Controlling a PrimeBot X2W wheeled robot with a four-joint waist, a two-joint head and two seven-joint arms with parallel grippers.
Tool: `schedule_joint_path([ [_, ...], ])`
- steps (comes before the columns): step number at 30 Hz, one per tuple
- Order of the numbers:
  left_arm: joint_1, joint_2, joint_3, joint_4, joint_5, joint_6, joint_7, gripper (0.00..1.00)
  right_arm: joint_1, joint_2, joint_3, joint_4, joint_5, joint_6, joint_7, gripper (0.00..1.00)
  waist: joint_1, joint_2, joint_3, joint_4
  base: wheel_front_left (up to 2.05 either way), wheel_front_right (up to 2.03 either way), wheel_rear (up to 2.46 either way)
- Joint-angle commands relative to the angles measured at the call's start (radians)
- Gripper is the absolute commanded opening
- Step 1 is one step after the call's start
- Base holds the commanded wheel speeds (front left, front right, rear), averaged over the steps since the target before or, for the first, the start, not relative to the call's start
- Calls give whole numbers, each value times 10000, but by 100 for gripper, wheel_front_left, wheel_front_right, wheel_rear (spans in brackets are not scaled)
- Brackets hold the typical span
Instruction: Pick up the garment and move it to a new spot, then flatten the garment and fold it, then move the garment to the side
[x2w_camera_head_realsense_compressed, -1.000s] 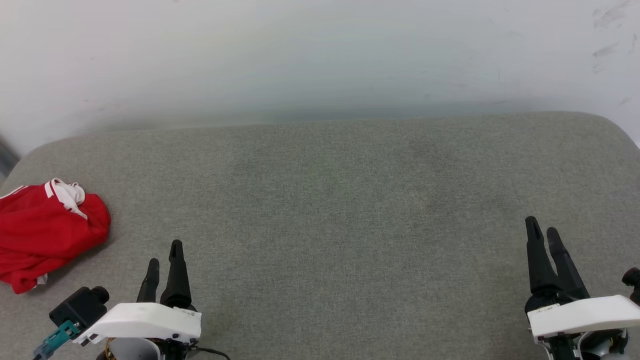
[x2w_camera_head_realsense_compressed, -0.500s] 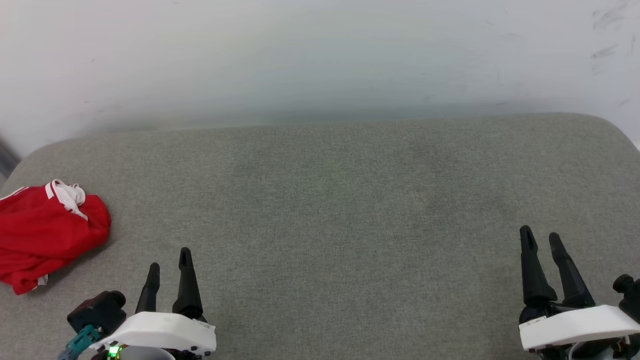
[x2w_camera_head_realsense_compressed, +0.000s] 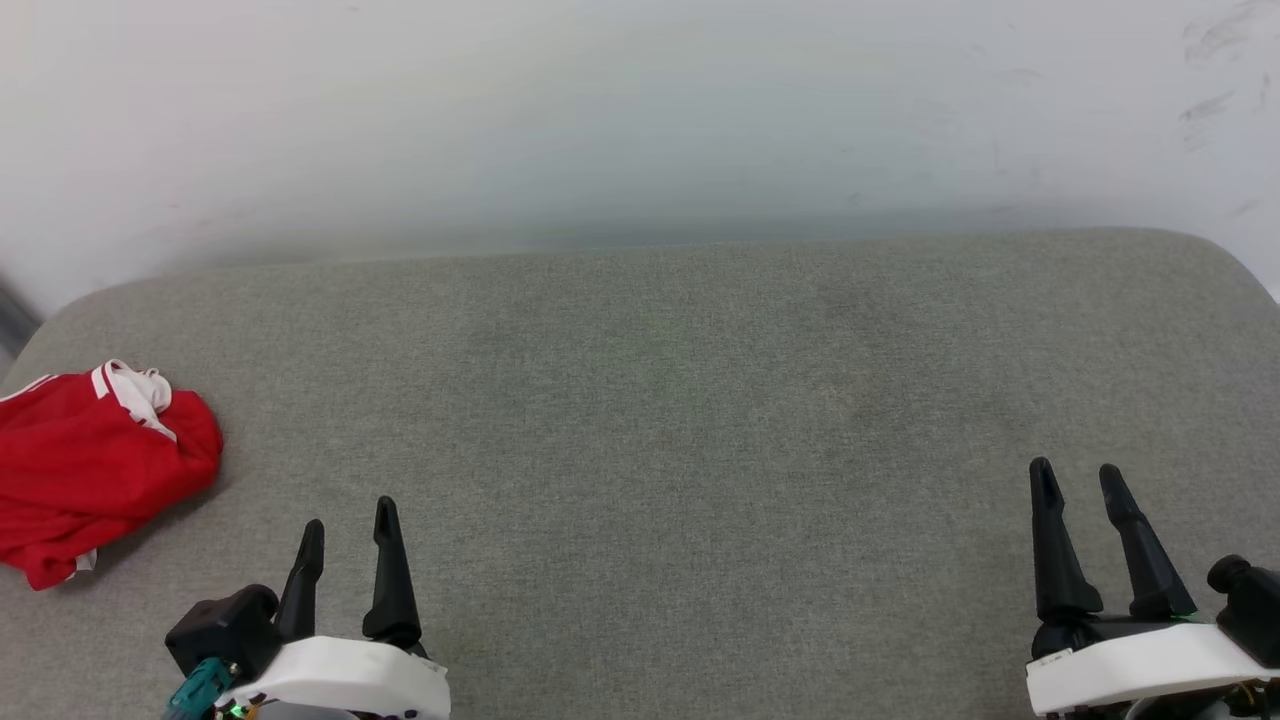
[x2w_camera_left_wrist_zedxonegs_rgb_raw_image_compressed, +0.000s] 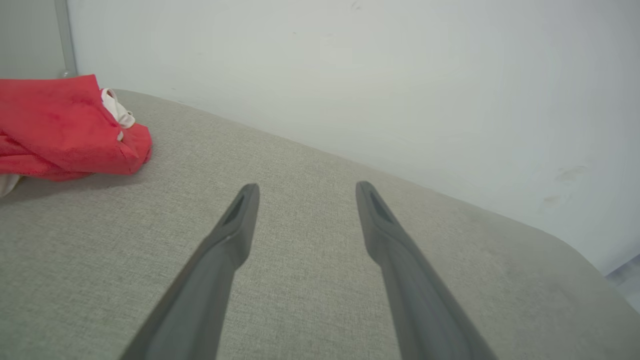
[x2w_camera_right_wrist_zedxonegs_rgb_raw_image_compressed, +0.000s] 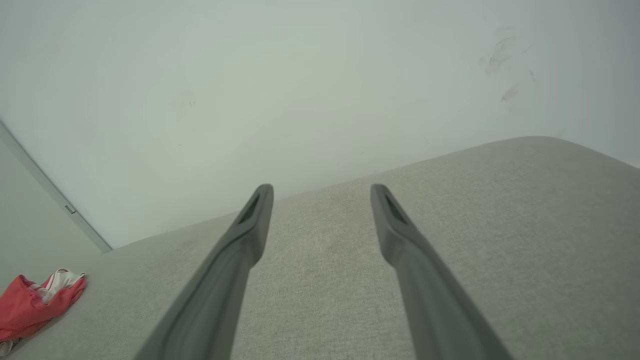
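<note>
Both grippers, left (x2w_camera_head_realsense_compressed: 350, 525) and right (x2w_camera_head_realsense_compressed: 1078, 485), spread empty at frame bottom; garment (x2w_camera_head_realsense_compressed: 90, 465) bunched at left edge, risk of single-layer snag.

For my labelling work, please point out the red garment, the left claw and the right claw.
garment (x2w_camera_head_realsense_compressed: 90, 465): head view, on the red body fabric.
left claw (x2w_camera_head_realsense_compressed: 350, 514): head view, midway between its two open fingertips.
right claw (x2w_camera_head_realsense_compressed: 1076, 467): head view, midway between its two open fingertips.
</note>
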Motion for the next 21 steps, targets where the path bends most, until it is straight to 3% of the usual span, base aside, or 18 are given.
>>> schedule_joint_path([
  [1,61,85,-28,-133,383,-26,-120,100,49,-10,33,-162,-338,0,-122,100,0,-1,5,5,0,0,0],
  [21,350,-2,-140,-197,1987,-337,-551,100,374,-8,128,-337,-2029,0,-546,100,0,-1,-9,9,0,0,0],
])
